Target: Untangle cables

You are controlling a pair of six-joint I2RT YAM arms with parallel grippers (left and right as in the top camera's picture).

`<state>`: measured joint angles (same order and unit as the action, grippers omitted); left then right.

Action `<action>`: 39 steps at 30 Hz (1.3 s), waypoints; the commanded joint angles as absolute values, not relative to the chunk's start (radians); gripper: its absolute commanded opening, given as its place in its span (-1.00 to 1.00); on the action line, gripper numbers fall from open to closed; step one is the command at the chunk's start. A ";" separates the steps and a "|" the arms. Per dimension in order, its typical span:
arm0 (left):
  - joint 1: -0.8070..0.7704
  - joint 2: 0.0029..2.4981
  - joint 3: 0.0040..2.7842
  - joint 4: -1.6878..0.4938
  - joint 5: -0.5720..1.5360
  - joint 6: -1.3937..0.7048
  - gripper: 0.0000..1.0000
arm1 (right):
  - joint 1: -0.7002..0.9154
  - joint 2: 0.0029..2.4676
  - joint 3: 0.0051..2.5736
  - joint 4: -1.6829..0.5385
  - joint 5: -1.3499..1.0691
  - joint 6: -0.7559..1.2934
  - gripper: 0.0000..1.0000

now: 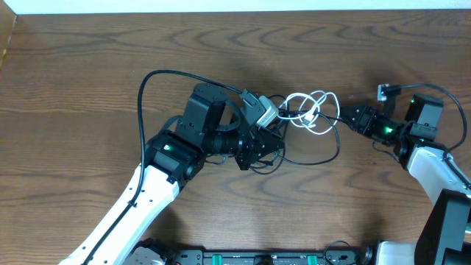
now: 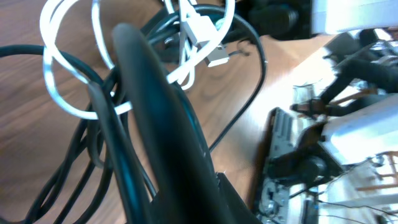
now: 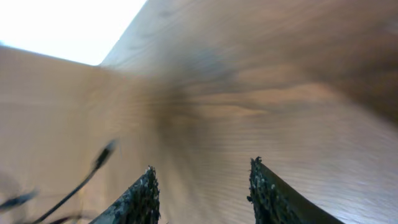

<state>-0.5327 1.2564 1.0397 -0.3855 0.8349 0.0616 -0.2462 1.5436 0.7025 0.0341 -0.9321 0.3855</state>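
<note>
Black cables [image 2: 106, 143] are crowding our shut left jaws mid-frame, likely anchoring the tangle; our right jaws are hovering half-open, empty.

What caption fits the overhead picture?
Left gripper and right gripper flank tangled thin black and white cables on brown wooden table.

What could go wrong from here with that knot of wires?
1. The white cable loops through the black cables beside the left gripper; pulling might tighten the tangle rather than free it.
2. The right gripper is open with nothing between its fingers, and a cable end lies off to one side in its view; closing here would probably grab nothing.
</note>
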 commanded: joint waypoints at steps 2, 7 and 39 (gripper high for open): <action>-0.527 1.261 1.042 -0.397 0.685 0.147 -0.85 | -0.284 1.540 0.708 0.184 -1.360 0.366 -0.08; -0.527 1.261 1.042 -0.397 0.680 0.173 -0.85 | -0.286 1.540 0.708 0.304 -1.416 0.442 -0.07; -0.527 1.270 1.042 -0.613 0.831 0.329 -0.85 | 0.111 1.540 0.706 0.697 -1.467 0.672 -0.30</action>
